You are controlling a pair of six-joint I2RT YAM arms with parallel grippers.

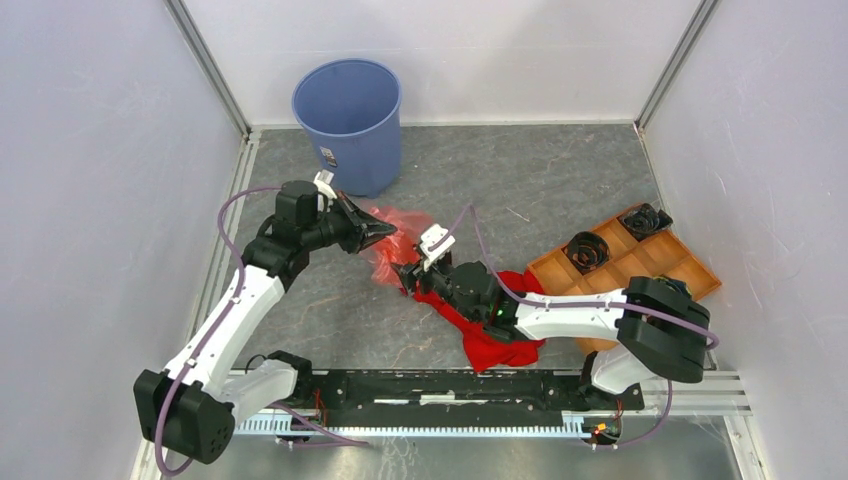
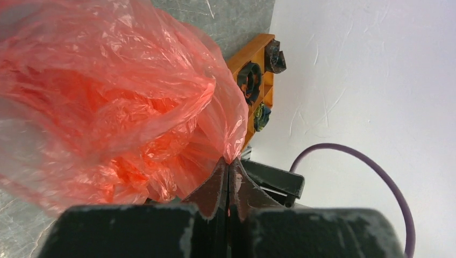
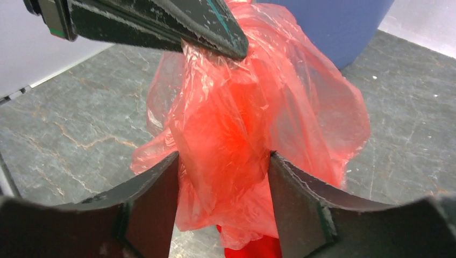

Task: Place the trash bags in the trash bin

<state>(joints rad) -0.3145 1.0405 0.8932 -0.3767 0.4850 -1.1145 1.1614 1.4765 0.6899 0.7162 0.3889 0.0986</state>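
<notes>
The red-orange trash bag (image 1: 402, 238) hangs crumpled in mid-table between my two grippers. My left gripper (image 1: 386, 232) is shut on a top fold of the bag (image 2: 107, 97), with film pinched at its tips (image 2: 230, 161). My right gripper (image 1: 407, 270) is open, its jaws either side of the bag's lower part (image 3: 236, 123), midway (image 3: 223, 164). The left gripper's fingers (image 3: 161, 21) show above the bag in the right wrist view. The blue trash bin (image 1: 350, 115) stands upright at the back left, just behind the bag (image 3: 322, 21).
An opaque red cloth (image 1: 488, 338) lies under the right arm and shows below the bag (image 3: 253, 250). An orange-brown compartment tray (image 1: 650, 268) with dark coiled items sits at the right, also in the left wrist view (image 2: 253, 56). White walls enclose the table.
</notes>
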